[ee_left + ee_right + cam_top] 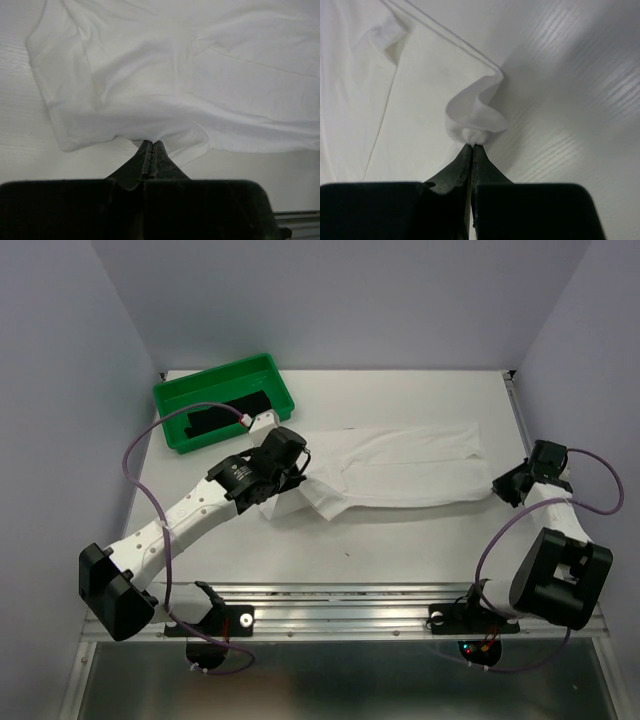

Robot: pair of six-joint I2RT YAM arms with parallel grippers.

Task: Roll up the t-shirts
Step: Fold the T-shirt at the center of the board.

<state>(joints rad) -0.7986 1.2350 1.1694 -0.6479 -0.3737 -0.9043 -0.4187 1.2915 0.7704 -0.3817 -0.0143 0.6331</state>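
- White fabric t-shirt [410,465]: folded into a long band, lying across the middle of the white table [400,540].
- Left gripper [151,145]: jaws pressed together, pinching the band's near-left edge.
- Right gripper [472,146]: jaws pressed together, pinching a bunched corner at its right end.
- Plain black fabric t-shirt [225,418]: inside the green plastic tray [215,372], at the table's far-left corner.

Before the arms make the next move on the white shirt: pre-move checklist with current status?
1. Left gripper shut on the white t-shirt edge: ok.
2. Right gripper shut on the opposite end, at a bunched corner: ok.
3. Shirt lies as a long strip between the grippers: ok.
4. Left end tidy: not ok, a loose flap sticks out beside the gripper.
5. Each pinch catches every layer: cannot tell.
6. Black t-shirt out of the way in the green tray: ok.
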